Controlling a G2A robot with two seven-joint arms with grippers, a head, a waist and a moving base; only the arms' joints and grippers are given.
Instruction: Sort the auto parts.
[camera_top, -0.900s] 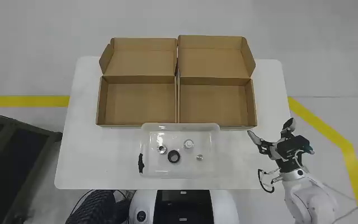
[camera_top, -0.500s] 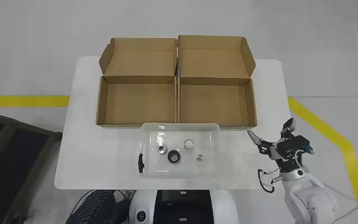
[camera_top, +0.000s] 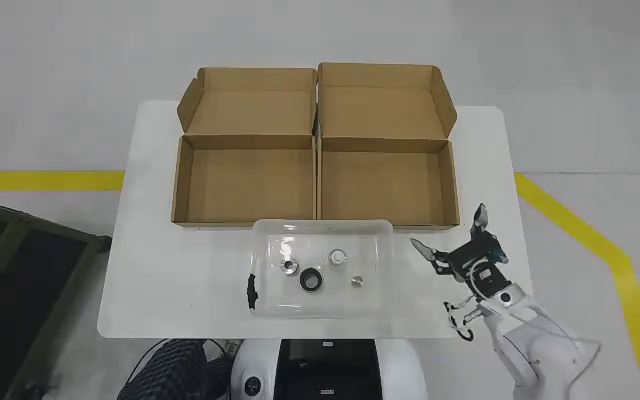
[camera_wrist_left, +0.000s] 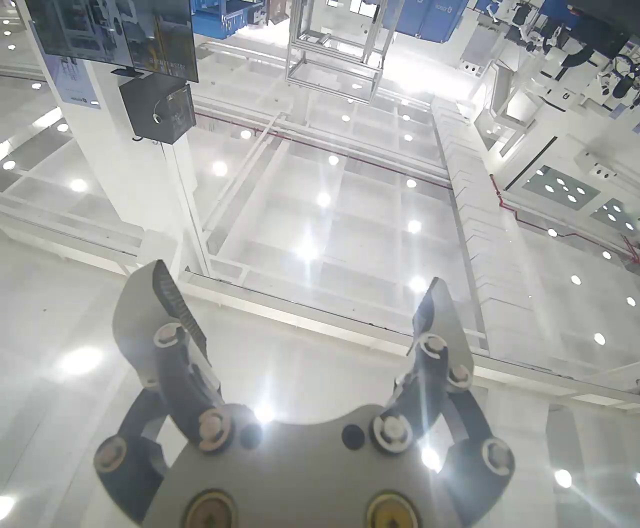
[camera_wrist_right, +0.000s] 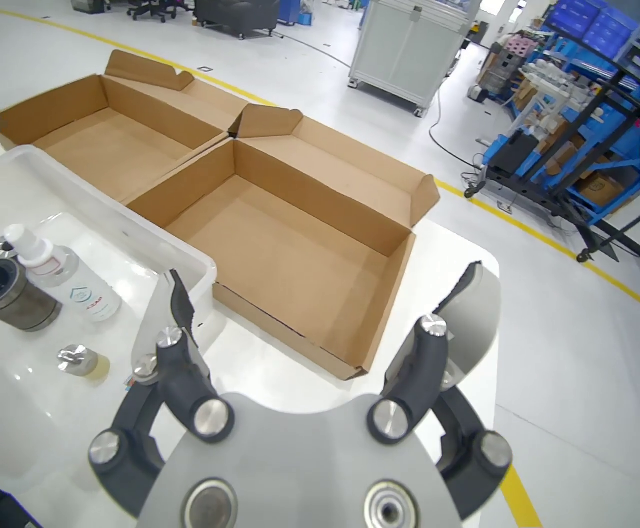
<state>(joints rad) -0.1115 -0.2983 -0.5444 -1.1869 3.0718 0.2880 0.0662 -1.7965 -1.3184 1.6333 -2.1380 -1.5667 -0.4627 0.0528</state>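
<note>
A clear plastic tray (camera_top: 320, 224) sits at the table's front middle. In it are a small white spray bottle (camera_top: 338, 257), a black ring (camera_top: 312, 282), a silver round part (camera_top: 289, 267) and a small metal stud (camera_top: 355, 282). My right gripper (camera_top: 449, 233) hovers open just right of the tray, holding nothing. Its wrist view shows the right gripper (camera_wrist_right: 325, 277) over the table beside the tray's corner (camera_wrist_right: 200, 260), with the bottle (camera_wrist_right: 65, 280), a dark steel cylinder (camera_wrist_right: 20, 297) and the stud (camera_wrist_right: 80, 360). My left gripper (camera_wrist_left: 297, 280) is open and points up at the ceiling.
Two open cardboard boxes stand side by side behind the tray, the left box (camera_top: 245, 187) and the right box (camera_top: 385, 187), both holding nothing. A black piece (camera_top: 250, 291) lies at the tray's left end. Bare white table (camera_top: 150, 250) flanks the tray.
My right gripper has moved left, closer to the tray, and turned. The parts in the tray have not moved.
</note>
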